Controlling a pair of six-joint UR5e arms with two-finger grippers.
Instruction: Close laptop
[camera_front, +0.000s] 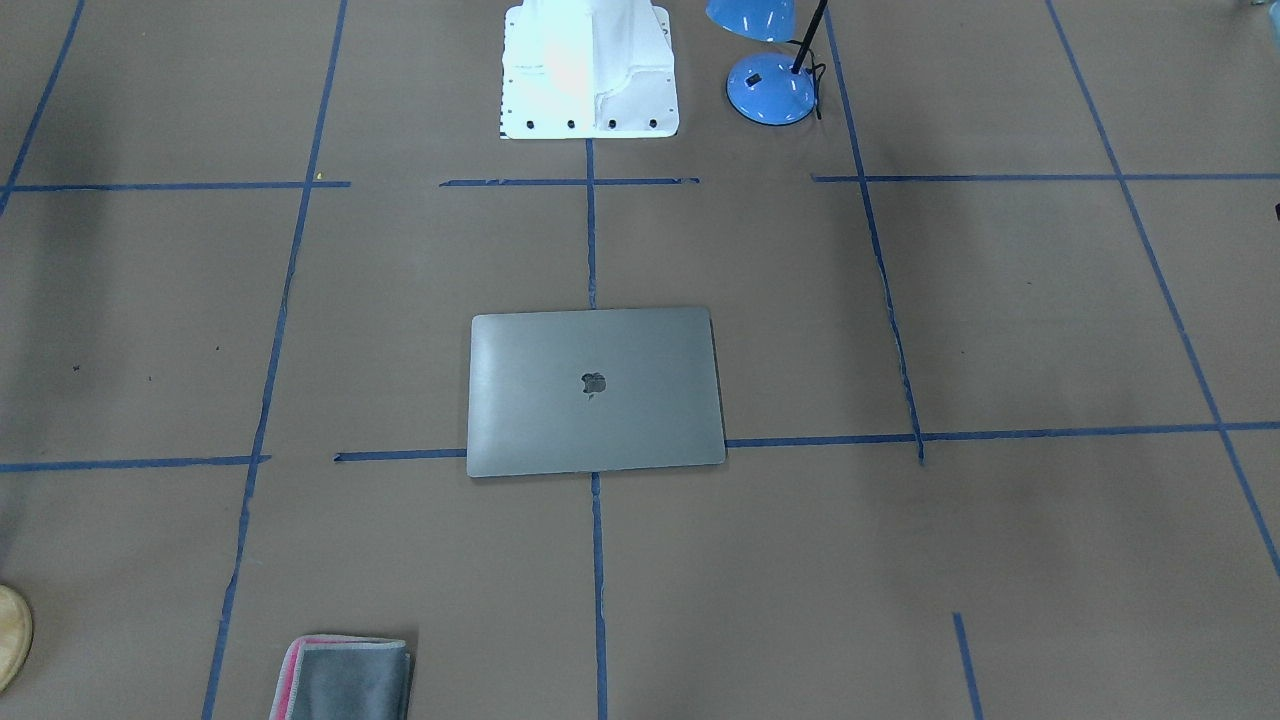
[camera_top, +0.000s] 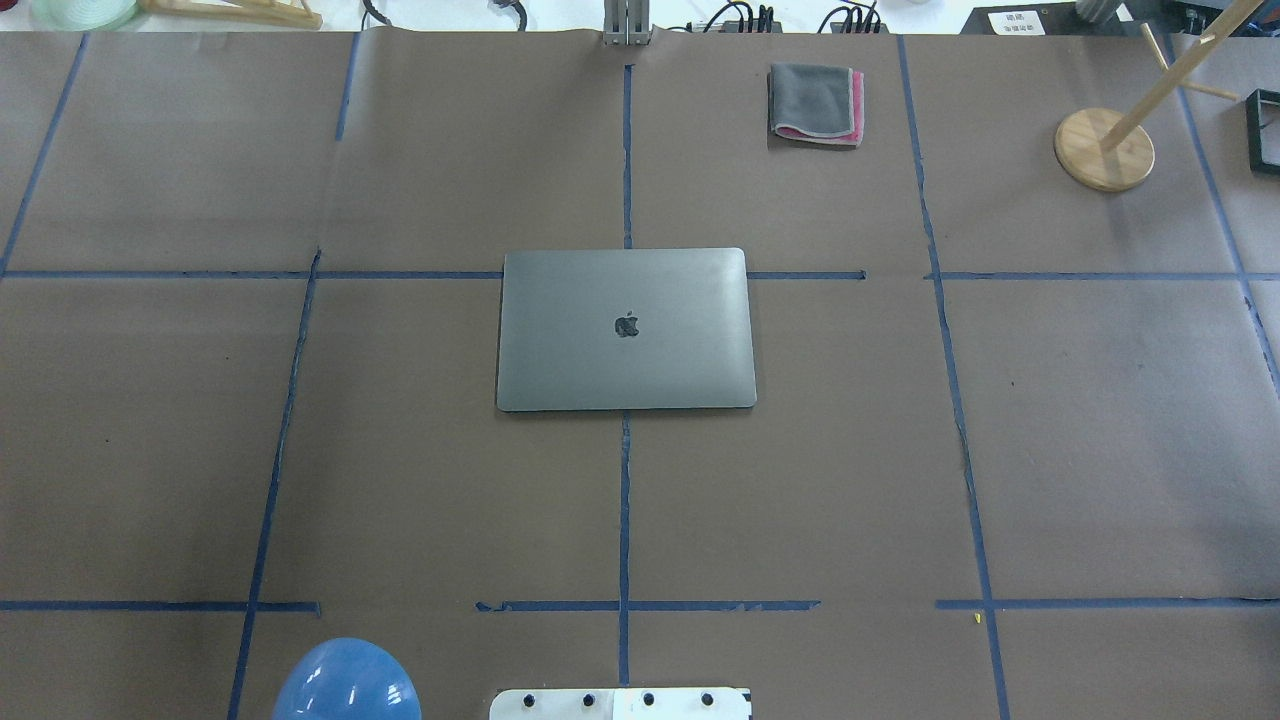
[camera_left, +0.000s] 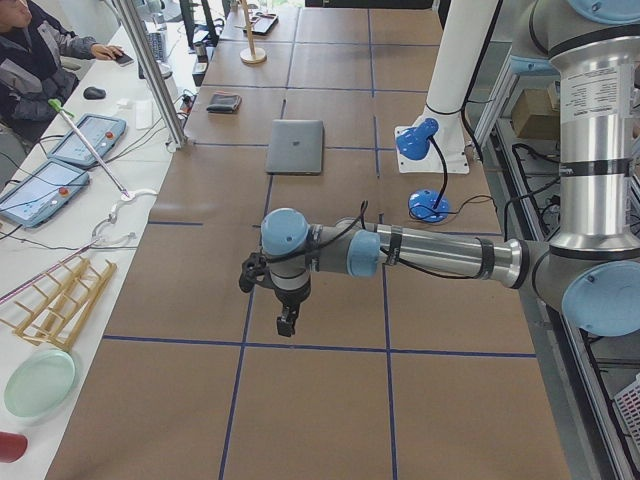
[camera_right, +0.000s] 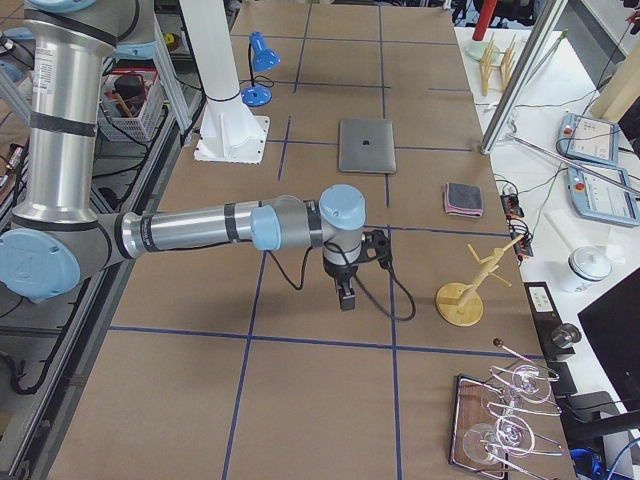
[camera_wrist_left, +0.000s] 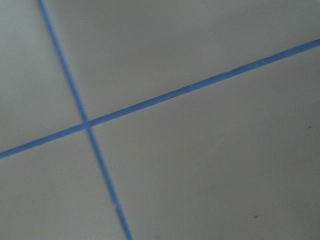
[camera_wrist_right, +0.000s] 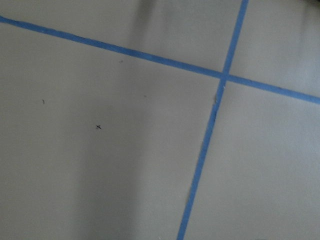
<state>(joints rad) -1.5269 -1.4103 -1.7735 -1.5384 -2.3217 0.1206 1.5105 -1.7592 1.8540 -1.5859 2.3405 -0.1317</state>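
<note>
Laptop closed; arms only in side views

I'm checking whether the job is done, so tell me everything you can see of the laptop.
The laptop is a slim grey metal-looking slab with rounded corners and a dark apple logo mid-lid. Its lid is shut, so no keys or screen show. It lies flat at the middle of the table, over crossing blue tape lines. Nothing rests on it.
</note>
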